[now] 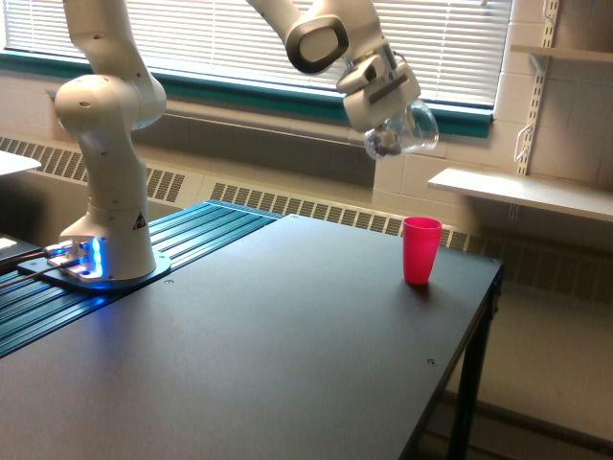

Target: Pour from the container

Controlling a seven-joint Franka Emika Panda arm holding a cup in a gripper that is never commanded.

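Pouring well is asking for the container (pixel 402 132) to be lined up directly over the pink cup (pixel 421 249) before any further tipping. Right now the pincer (pixel 388 105) is pinching that clear rounded vessel high in the air, tilted, with dark bits sitting in its lower end. It is hanging above and slightly to the exterior view's left of the cup, well apart from it. The cup is standing upright on the tabletop (pixel 287 335) near the far edge, so lowering closer first is looking wise, lest bits scatter.
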